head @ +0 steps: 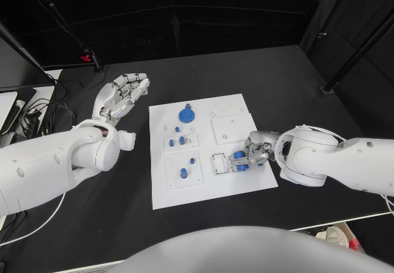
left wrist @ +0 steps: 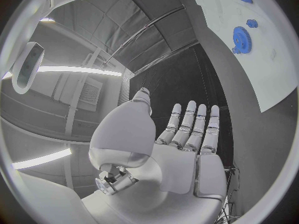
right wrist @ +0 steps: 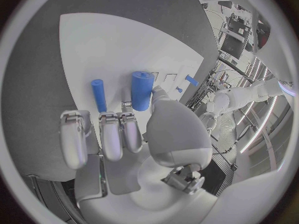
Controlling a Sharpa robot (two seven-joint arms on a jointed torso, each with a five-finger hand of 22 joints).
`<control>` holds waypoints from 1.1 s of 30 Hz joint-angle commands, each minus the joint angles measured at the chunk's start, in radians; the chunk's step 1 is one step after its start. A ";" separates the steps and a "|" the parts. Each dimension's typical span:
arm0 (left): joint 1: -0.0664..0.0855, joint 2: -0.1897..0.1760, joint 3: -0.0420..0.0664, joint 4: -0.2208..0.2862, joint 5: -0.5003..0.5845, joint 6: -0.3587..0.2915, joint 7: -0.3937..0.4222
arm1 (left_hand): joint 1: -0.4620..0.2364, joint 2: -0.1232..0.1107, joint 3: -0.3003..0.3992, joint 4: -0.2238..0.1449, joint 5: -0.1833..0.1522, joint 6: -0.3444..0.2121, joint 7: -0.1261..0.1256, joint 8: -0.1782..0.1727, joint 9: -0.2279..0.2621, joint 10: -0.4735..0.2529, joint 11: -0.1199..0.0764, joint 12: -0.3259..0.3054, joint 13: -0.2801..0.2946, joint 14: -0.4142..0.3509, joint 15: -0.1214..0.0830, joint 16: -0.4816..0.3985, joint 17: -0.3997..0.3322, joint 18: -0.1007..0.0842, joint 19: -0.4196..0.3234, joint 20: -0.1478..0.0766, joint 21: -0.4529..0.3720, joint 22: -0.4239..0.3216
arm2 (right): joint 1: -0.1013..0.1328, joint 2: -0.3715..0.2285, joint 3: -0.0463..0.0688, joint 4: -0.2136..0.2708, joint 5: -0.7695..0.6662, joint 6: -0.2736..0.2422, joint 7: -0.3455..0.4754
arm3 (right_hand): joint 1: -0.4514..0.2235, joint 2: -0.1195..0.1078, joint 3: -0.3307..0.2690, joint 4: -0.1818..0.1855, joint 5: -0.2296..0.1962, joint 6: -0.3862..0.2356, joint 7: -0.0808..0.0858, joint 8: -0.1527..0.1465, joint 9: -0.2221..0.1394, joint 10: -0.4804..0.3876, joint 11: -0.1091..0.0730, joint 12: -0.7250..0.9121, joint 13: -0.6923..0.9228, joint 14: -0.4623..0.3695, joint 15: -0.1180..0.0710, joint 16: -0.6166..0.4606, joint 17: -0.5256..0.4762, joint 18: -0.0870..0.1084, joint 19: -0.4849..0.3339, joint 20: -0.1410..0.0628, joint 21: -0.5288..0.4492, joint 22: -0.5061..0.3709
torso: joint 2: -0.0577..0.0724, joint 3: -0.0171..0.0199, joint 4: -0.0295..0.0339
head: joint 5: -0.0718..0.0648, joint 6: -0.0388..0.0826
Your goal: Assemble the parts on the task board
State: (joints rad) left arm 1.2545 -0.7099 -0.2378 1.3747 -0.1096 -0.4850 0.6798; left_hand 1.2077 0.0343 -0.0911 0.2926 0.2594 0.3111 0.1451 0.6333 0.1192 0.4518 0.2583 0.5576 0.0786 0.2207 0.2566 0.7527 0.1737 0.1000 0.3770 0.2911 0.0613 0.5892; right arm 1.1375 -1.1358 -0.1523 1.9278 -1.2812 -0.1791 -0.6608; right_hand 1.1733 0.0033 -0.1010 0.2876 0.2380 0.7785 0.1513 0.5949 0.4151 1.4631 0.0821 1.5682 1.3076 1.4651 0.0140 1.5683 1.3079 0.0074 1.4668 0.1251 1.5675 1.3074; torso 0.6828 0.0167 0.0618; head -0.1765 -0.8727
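Note:
The white task board (head: 207, 187) lies mid-table. A blue gear (head: 187, 115) sits near its far edge, and small blue pegs (head: 182, 140) stand in the middle blocks. My right hand (head: 256, 149) is at the board's right side, over a white socket block (head: 220, 164). Its thumb and fingers are open around a thick blue cylinder (right wrist: 141, 89); the cylinder (head: 239, 154) stands upright. A thinner blue peg (right wrist: 98, 95) stands just beside it. My left hand (head: 123, 94) lies off the board's far left corner, fingers (left wrist: 190, 122) straight and apart, holding nothing.
Cables and grey equipment (head: 16, 111) lie at the table's left edge. A black stand leg (head: 332, 88) reaches the table at the far right. The board with the blue gear (left wrist: 239, 36) also appears in the left wrist view.

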 commanded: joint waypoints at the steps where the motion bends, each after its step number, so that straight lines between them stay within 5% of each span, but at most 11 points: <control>1: 0.001 -0.001 0.001 0.001 0.000 0.009 0.088 | -0.001 0.008 -0.005 -0.001 0.006 -0.004 0.150 0.007 -0.001 -0.004 0.001 0.003 -0.001 -0.009 -0.001 0.001 -0.001 -0.012 0.002 0.000 0.004 -0.001 | -0.009 0.002 -0.007 -0.001 0.026 0.019 -0.015 | 0.062 0.019 0.015 -0.019 0.026 -0.011 0.000 -0.008 -0.201 0.108 0.004 0.003 0.263 0.106 0.003 0.002 0.263 -0.007 0.104 0.000 0.003 0.263 | 0.000 -0.0005 -0.0003 | 0.001 0.000; 11: 0.001 -0.004 0.001 0.002 0.000 0.009 0.086 | -0.001 0.010 -0.006 -0.001 0.007 -0.005 0.150 0.008 -0.002 -0.004 0.001 0.005 -0.001 -0.009 -0.001 0.002 -0.002 -0.012 0.002 0.000 0.004 -0.001 | -0.011 -0.014 -0.007 0.012 0.159 -0.073 0.030 | 0.211 0.066 0.085 -0.078 0.041 0.003 0.002 -0.056 -0.233 0.108 0.005 0.003 0.263 0.106 0.006 0.002 0.263 -0.007 0.104 0.003 0.003 0.263 | 0.000 -0.0004 -0.0001 | 0.002 0.000; 25: 0.000 -0.005 0.001 0.000 0.000 0.010 0.083 | -0.001 0.010 -0.006 -0.001 0.007 -0.005 0.150 0.008 -0.002 -0.004 0.001 0.005 -0.001 -0.009 -0.001 0.002 -0.002 -0.012 0.002 0.000 0.004 -0.001 | -0.011 -0.059 -0.007 0.050 0.460 -0.206 0.161 | 0.252 0.063 0.130 -0.099 0.114 0.054 -0.003 -0.109 -0.266 0.108 0.001 0.003 0.263 0.106 0.003 0.002 0.263 -0.007 0.104 0.002 0.003 0.263 | 0.001 0.0000 -0.0002 | 0.005 0.000; 33: -0.003 -0.003 0.001 -0.003 0.000 0.012 0.081 | 0.000 0.011 -0.006 -0.001 0.008 -0.005 0.150 0.009 -0.002 -0.005 0.001 0.006 -0.002 -0.009 -0.001 0.003 -0.004 -0.012 0.001 0.000 0.004 -0.002 | -0.010 -0.090 -0.007 0.078 0.576 -0.272 0.246 | 0.249 0.057 0.147 -0.097 0.121 0.098 -0.011 -0.145 -0.282 0.108 -0.007 0.003 0.263 0.106 -0.003 0.002 0.263 -0.007 0.104 -0.003 0.003 0.263 | 0.000 0.0006 0.0009 | 0.011 0.000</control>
State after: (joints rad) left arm 1.2509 -0.7136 -0.2378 1.3718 -0.1096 -0.4827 0.6798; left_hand 1.2077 0.0343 -0.0911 0.2926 0.2633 0.3112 0.1452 0.6380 0.1184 0.4518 0.2584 0.5574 0.0773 0.2208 0.2565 0.7527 0.1708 0.1000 0.3770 0.2911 0.0613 0.5877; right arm 1.1262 -1.2227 -0.1596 1.9980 -0.8043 -0.3931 -0.4889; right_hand 1.4085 0.0475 0.0276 0.2038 0.3559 0.8241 0.1862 0.4547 0.1342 1.4631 0.0822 1.5683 1.3076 1.4651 0.0142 1.5683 1.3076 0.0072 1.4668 0.1252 1.5675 1.3073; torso 0.6833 0.0170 0.0608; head -0.1666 -0.8727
